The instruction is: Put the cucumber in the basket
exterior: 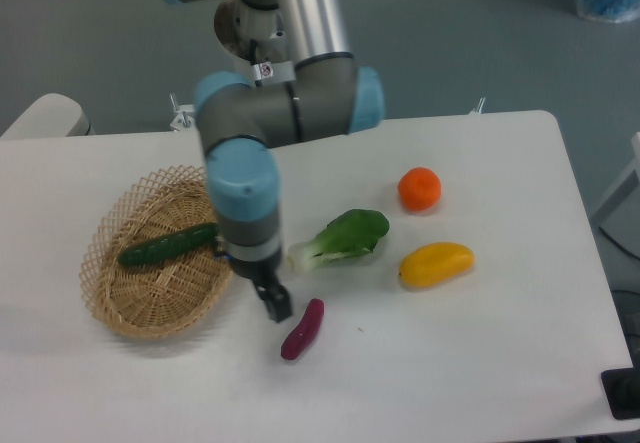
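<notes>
**Cucumber lies in the basket, gripper beside the rim**

The cucumber (pixel 168 245) lies inside the basket (pixel 120 303), stretched across the upper part of its woven floor, slightly tilted, with its right end near the arm's wrist. The basket itself sits on the left part of the white table (pixel 500 363).

Taking the basket as the landmark: the gripper (pixel 277 306) hangs just off its right rim, pointing down toward the table surface, with nothing seen between its dark fingers. From this angle the fingers overlap into one dark shape, so I cannot tell whether the jaws are spread or closed. The arm's grey and blue wrist rises above the basket's right edge and covers part of the rim there.

Further right of the basket, just beyond the gripper, a purple stubby vegetable (pixel 302 329) lies on the table, close to the fingertips but apart from them. Right of the basket and above that vegetable lies a bok choy (pixel 342 239), its white stem pointing toward the basket. Well to the right of the basket are a yellow mango-like fruit (pixel 436 264) and, above it, an orange (pixel 419 189).
</notes>
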